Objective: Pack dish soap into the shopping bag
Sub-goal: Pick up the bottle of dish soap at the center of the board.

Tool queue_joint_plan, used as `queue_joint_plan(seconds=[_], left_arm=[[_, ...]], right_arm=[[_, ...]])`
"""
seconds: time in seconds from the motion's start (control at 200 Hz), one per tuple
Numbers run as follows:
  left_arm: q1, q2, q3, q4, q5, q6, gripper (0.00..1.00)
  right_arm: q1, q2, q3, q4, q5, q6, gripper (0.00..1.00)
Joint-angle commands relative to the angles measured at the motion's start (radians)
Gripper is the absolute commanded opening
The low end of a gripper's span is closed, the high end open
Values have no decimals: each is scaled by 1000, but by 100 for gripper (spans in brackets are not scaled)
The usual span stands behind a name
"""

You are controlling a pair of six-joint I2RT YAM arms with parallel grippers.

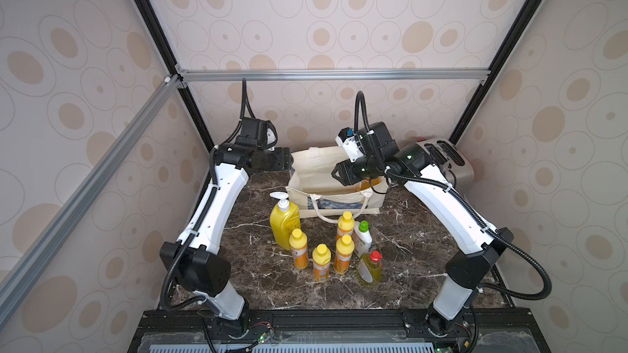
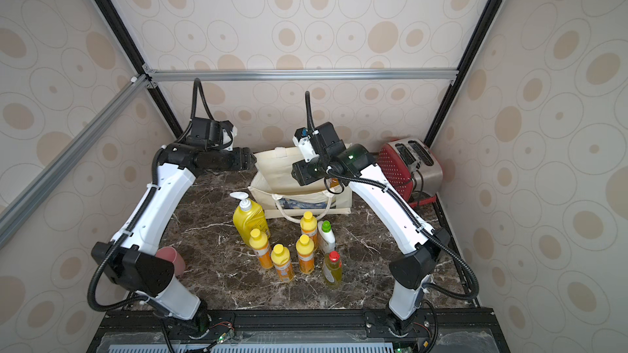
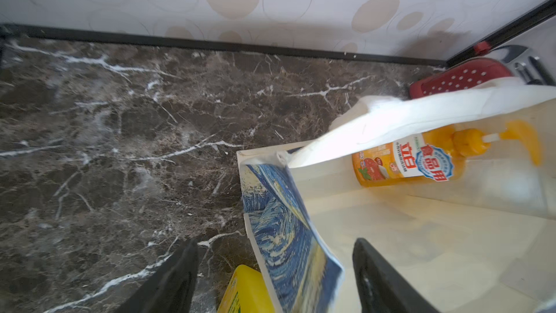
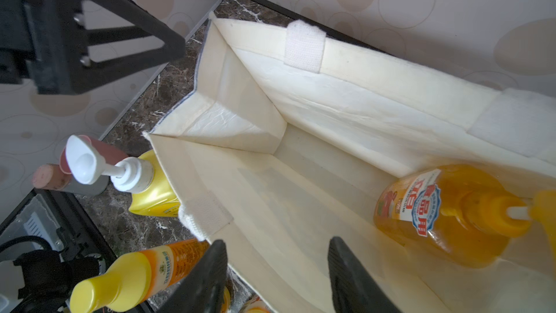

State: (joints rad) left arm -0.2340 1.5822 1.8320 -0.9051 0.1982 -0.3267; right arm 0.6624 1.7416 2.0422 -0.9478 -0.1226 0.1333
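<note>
The cream shopping bag stands open at the back of the marble table, and the amber orange-pump dish soap lies inside it. My left gripper is open beside the bag's printed end wall without clamping it. The right gripper is open over the bag's front wall, with one finger inside and one outside. In front of the bag stand the big yellow pump bottle, several small orange bottles, a white green-capped bottle and a yellow-green red-capped one.
A red and silver toaster sits in the back right corner, close to the bag. A pink cup stands at the left edge, partly behind the left arm. The back wall runs just behind the bag.
</note>
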Motion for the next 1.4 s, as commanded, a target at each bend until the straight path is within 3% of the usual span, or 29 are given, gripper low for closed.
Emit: queue_joint_plan(seconds=[0.0,0.13,0.265,0.491,0.596,0.716,0.911,1.077,1.247,1.397], left_arm=[[-4,-131,-12,-21,-84,4,80],[-4,-269,-124,-23,-232,-18,82],[-4,-430,-285,78,-297,-66,84],[-5,-706,-665,312,-16,-118,88],[-8,-806,-813,363,29,-145,88],[-12,-894,-882,416,16,-117,86],[-12,-850,-914,514,119,-96,85],[-21,-829,-956,582,131,-96,81],[-130,-801,-964,577,-6,-29,81],[-273,-745,-953,562,-226,42,81]], right_arm=[[17,-67,-28,28,-70,5,56],[87,-91,-59,39,-146,-39,56],[160,-90,-86,39,-150,-80,56],[188,-148,-195,114,-105,-97,56],[187,-178,-249,154,-80,-101,56],[187,-215,-311,198,-67,-107,55],[159,-290,-386,211,-20,-120,55],[51,-429,-510,281,-45,-75,60],[-85,-557,-604,322,-101,-40,62],[-179,-619,-652,329,-124,-31,62]])
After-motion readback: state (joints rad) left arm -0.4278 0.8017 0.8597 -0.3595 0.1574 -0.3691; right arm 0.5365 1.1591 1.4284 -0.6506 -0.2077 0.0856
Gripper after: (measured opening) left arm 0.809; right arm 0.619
